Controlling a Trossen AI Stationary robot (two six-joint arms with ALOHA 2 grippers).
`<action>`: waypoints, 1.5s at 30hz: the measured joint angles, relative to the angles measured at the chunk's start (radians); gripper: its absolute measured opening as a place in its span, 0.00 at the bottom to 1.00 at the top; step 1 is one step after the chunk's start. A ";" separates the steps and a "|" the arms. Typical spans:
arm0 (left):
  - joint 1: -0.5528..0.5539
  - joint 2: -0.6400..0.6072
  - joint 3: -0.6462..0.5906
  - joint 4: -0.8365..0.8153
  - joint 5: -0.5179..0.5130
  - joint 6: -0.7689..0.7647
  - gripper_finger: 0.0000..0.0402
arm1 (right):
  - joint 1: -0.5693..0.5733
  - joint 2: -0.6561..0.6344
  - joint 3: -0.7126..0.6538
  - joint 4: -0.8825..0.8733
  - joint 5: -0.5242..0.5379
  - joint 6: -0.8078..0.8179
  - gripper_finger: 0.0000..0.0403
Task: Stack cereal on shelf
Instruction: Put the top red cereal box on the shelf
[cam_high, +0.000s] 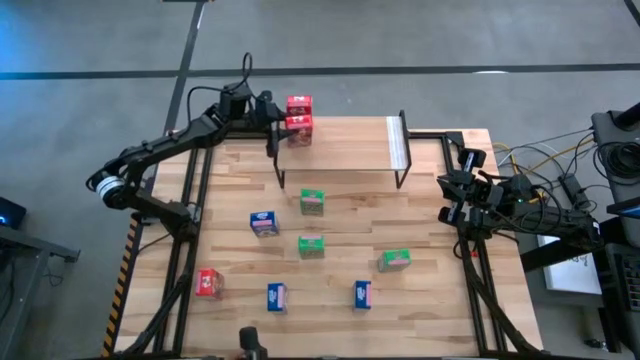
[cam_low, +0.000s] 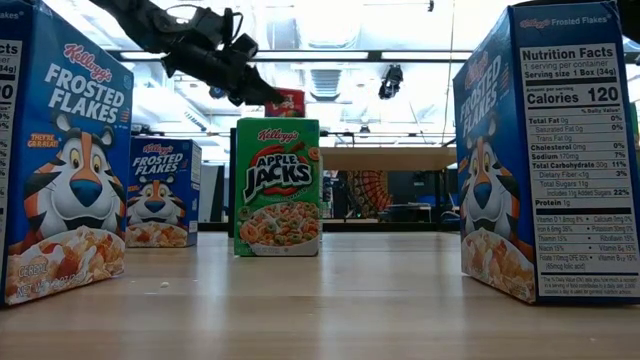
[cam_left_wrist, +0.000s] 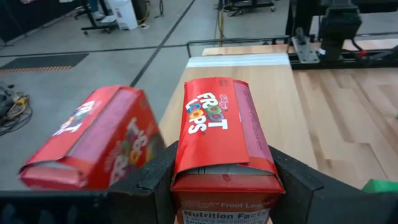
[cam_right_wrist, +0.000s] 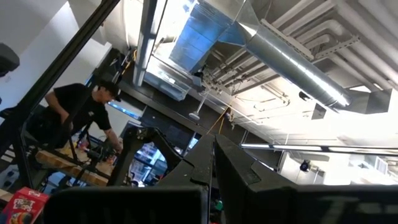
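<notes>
Red cereal at the shelf's end

My left claw (cam_left_wrist: 217, 186) gripped a red box (cam_left_wrist: 221, 134) above the shelf (cam_high: 345, 150), beside another red box (cam_left_wrist: 93, 146); my right claw (cam_high: 447, 198) rested closed at the bench (cam_high: 430, 300) edge.

claw (cam_right_wrist: 210, 163) closed, aimed up | ceiling ducts (cam_right_wrist: 292, 59) | person (cam_right_wrist: 78, 112) | red cereal box (cam_right_wrist: 25, 205)
</notes>
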 joint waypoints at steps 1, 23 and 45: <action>0.004 0.000 0.000 -0.002 0.000 0.000 0.43 | 0.000 0.000 0.000 0.000 0.000 0.000 0.02; 0.012 0.048 0.002 0.026 0.037 0.006 0.43 | 0.000 0.000 0.000 0.000 0.000 -0.001 0.02; 0.013 0.021 0.001 0.022 0.010 0.014 0.63 | 0.000 0.000 0.000 0.000 0.000 -0.001 0.02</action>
